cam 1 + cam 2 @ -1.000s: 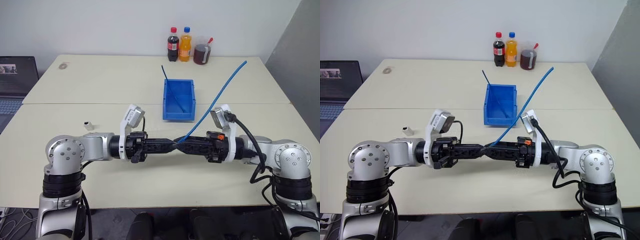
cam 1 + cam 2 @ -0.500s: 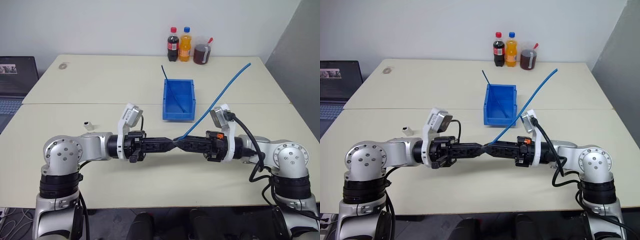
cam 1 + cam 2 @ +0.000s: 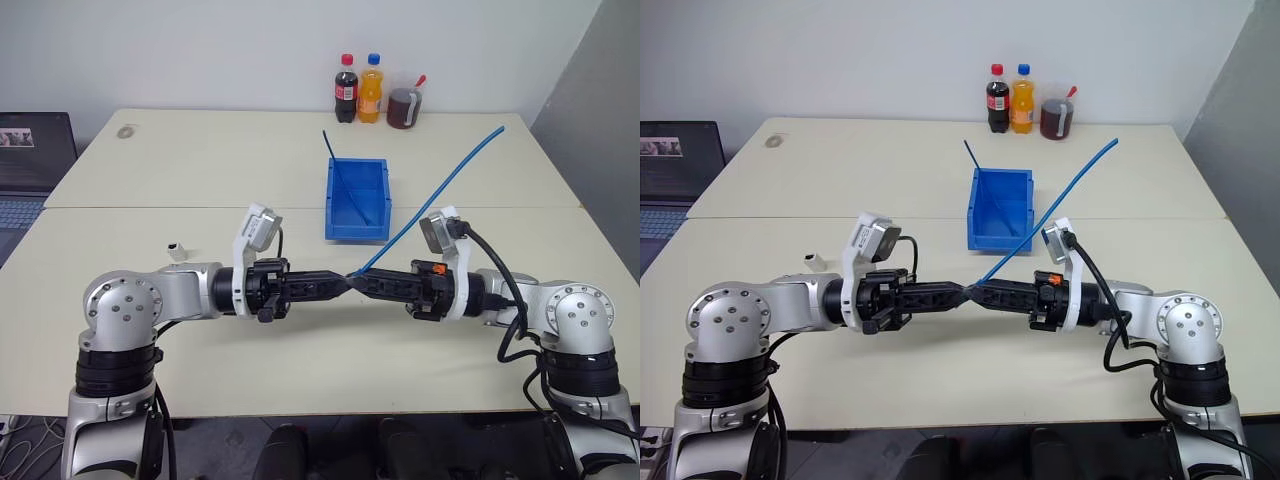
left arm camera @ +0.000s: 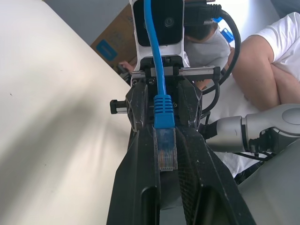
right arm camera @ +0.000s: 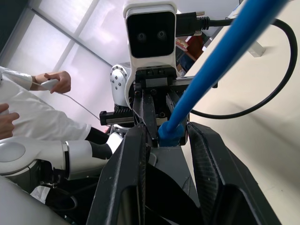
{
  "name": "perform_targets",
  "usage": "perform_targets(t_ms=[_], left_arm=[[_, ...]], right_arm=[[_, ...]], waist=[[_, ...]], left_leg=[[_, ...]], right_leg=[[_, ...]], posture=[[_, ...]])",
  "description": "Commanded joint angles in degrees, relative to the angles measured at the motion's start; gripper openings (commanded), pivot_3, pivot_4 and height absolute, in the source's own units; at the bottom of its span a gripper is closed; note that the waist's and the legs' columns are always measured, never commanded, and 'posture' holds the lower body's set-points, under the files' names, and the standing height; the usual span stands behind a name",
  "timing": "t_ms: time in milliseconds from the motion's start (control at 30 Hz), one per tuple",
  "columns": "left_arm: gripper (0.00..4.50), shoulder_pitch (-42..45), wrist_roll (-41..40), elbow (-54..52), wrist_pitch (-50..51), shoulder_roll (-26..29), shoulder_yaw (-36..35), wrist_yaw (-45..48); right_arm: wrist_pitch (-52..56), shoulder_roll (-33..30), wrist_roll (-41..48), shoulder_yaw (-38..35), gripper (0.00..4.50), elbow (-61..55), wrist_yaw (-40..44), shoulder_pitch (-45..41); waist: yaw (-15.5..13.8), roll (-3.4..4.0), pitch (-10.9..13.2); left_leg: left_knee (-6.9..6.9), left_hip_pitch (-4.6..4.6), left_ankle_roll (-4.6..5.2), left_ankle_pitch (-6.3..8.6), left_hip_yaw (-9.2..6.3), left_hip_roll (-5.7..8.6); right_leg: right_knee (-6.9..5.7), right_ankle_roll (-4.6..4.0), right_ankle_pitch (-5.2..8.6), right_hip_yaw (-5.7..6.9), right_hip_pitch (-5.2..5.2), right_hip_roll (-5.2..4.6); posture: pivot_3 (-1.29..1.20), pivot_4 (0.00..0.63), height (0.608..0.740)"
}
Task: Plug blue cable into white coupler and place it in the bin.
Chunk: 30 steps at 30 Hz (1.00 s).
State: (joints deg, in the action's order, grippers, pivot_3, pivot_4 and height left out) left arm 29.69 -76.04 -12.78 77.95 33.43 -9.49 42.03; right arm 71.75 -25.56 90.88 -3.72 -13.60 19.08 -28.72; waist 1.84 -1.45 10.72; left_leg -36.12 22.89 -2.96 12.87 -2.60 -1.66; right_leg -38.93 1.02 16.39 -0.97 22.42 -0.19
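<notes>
A cola bottle [image 3: 345, 89], an orange bottle [image 3: 372, 89] and a cup [image 3: 404, 107] with a red straw are standing in a row at the table's [image 3: 200, 160] far edge, well beyond the end effectors. A laptop [image 3: 30, 165] is sitting far off on the left end effector's side. A person's arm [image 4: 262, 65] is showing in the left wrist view.

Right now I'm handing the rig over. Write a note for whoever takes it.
Left gripper: shut on the plug end of the blue cable.
Right gripper: tip to tip with the left, at the cable's boot; grip unclear.
The cable's free length rises away to the right.
White coupler: on the table by the left arm, apart from both grippers.
Bin: beyond the grippers.
Done: cable is off the table.
Left: plug into the coupler, place in the bin.
</notes>
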Motion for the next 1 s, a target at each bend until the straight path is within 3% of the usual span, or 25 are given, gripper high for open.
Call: perform_targets(t_ms=[33,600,667,800,1000], left_arm=[[0.24,0.15,-1.56,-1.61,-0.37,0.58,0.16,0.14],[0.24,0.35,-1.86,-1.59,-1.06,1.13,0.56,0.02],[0.24,0.3,-1.88,-1.62,-1.21,1.18,0.57,0.01],[0.24,0.22,-1.94,-1.69,-1.43,1.28,0.65,-0.07],[0.24,0.17,-2.09,-1.68,-1.59,1.28,0.55,-0.32]], right_arm=[[-3.82,1.52,1.82,-1.34,1.08,0.9,-3.2,-0.86],[-4.36,1.46,1.05,-1.35,1.08,1.61,-2.85,-1.52],[-4.38,1.56,0.99,-1.23,1.67,1.61,-2.81,-1.64],[-4.87,1.48,0.05,-0.86,2.45,1.63,-2.87,-1.91],[-4.71,1.22,0.16,-0.49,2.45,1.57,-2.17,-2.15]], waist=[[0.0,0.0,0.0],[-0.01,0.0,0.0],[-0.01,0.0,0.0],[-0.01,0.0,0.0],[-0.01,0.0,0.0]], left_leg=[[0.0,0.0,0.0,0.0,0.0,0.0],[0.03,0.03,0.0,0.0,0.03,0.0],[0.04,0.04,0.0,0.0,0.03,0.0],[0.04,0.07,0.0,0.0,0.06,0.0],[0.06,0.11,0.0,0.0,0.1,-0.01]], right_leg=[[0.0,0.0,0.0,0.0,0.0,0.0],[0.02,0.0,0.0,-0.01,0.06,0.0],[0.02,0.0,0.0,-0.02,0.08,0.0],[0.02,0.0,0.0,-0.05,0.12,0.0],[0.02,0.0,0.0,-0.07,0.19,0.0]], posture=[[0.0,0.15,0.74],[0.0,0.15,0.74],[0.0,0.15,0.74],[0.0,0.15,0.74],[0.0,0.15,0.74]])
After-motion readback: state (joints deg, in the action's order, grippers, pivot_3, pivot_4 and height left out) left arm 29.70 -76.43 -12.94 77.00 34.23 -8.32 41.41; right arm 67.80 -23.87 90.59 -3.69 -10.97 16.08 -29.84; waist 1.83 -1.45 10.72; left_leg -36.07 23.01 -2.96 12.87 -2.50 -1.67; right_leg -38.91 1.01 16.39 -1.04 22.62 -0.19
